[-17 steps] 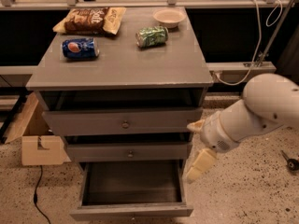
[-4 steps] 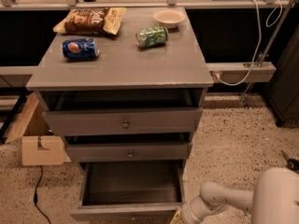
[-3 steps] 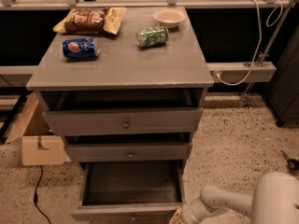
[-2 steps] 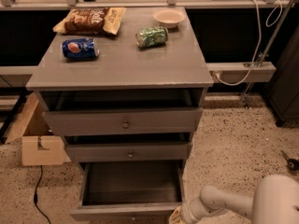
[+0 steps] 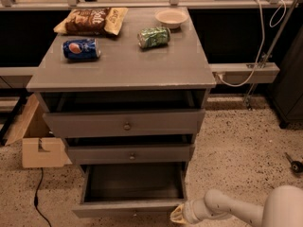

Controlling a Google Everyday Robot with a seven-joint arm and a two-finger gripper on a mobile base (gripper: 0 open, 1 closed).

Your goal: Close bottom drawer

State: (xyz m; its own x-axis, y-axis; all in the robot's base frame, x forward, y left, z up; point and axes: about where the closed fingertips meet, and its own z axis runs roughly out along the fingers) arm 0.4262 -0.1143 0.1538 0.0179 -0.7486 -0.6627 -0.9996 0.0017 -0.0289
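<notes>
The bottom drawer [image 5: 132, 206] of the grey cabinet is pulled far out, with its dark empty inside showing and its flat front at the bottom edge of the view. The middle drawer [image 5: 131, 153] and top drawer [image 5: 125, 123] stand slightly out. My gripper [image 5: 179, 215] is low at the drawer front's right end, touching or nearly touching it. The white arm [image 5: 246, 212] reaches in from the bottom right.
On the cabinet top [image 5: 156, 65] lie a blue soda can [image 5: 81, 48], a green can [image 5: 154, 37], a chip bag [image 5: 90, 21] and a small bowl [image 5: 171, 17]. A cardboard box [image 5: 35, 138] stands on the floor at left. A cable [image 5: 40, 202] runs beside it.
The arm swung down from beside the cabinet's right side to floor level. Over the last second the gripper crept left toward the drawer front's right end. The drawer has moved in slightly.
</notes>
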